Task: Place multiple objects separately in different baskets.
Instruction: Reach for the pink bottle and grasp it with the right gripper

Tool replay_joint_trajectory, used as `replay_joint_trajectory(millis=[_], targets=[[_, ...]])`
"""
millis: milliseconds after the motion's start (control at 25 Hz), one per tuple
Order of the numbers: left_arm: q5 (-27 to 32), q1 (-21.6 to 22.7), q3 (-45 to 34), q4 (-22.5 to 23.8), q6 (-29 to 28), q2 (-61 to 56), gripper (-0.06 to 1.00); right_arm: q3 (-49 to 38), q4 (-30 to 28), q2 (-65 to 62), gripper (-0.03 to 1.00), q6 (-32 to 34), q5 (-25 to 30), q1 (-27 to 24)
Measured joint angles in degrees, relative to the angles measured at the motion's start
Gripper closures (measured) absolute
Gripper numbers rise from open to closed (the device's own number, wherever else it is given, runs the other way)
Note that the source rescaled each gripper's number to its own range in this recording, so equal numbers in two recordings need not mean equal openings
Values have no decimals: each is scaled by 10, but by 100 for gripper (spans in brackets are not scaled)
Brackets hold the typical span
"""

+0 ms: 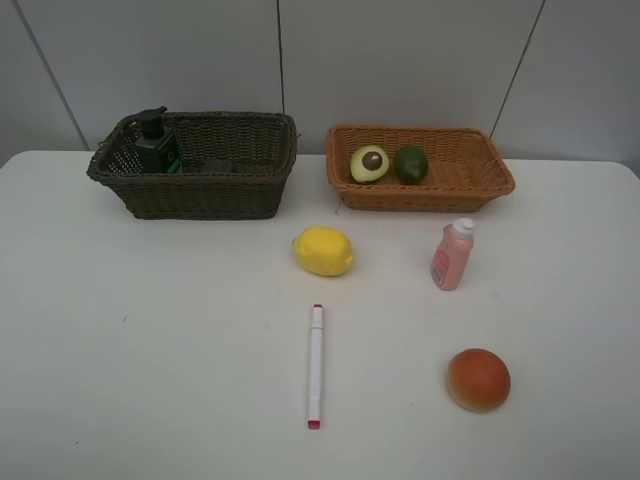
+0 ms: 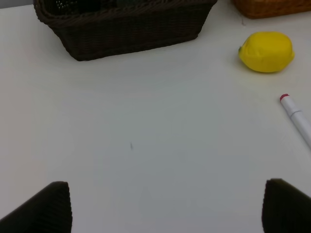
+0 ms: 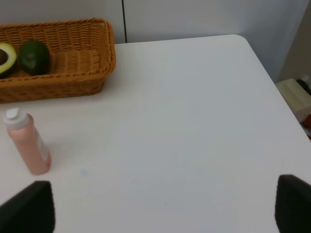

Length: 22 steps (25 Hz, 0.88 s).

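White table point(image 1: 150, 350): carries everything I can see from the high camera.
Left gripper point(image 2: 165, 208): jaws spread wide over bare tabletop toward the near-left part of the table; nothing between them.
Right gripper point(image 3: 165, 206): jaws spread wide too, over bare tabletop on the right side; I see nothing in them.
Marker point(image 1: 316, 366): lies flat near the middle of the near edge, lengthways from near to far, pink tip toward me.
Peach point(image 1: 478, 380): sits toward the near-right corner, well apart from the marker.
Lemon point(image 1: 322, 251): rests at mid-table, just beyond the marker's far end, not touching it.
Pink bottle point(image 1: 452, 256): stands upright, white cap on top, right of the lemon and near the tan basket's front wall.
Dark brown basket point(image 1: 200, 195): along the far edge, left of centre.
Pump bottle point(image 1: 155, 145): upright in that basket's left end.
Dark flat thing point(image 1: 217, 166): lies on the basket floor beside the pump bottle; I cannot tell what it is.
Tan basket point(image 1: 420, 195): along the far edge, right of centre, apart from the dark one.
Avocado half point(image 1: 369, 163): inside the tan basket, cut face and pit showing.
Whole avocado point(image 1: 410, 163): just beside the avocado half, on its right.
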State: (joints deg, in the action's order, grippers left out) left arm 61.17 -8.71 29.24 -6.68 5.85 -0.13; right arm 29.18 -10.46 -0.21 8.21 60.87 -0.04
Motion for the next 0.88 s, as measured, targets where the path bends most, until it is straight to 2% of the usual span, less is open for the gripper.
replay_joint_trajectory(millis=[720, 880], targets=[[0, 0, 0, 0, 0, 0, -6, 0, 2, 0, -3, 1, 0, 0], [0, 0, 0, 0, 0, 0, -6, 3, 2, 38, -3, 26, 0, 0]])
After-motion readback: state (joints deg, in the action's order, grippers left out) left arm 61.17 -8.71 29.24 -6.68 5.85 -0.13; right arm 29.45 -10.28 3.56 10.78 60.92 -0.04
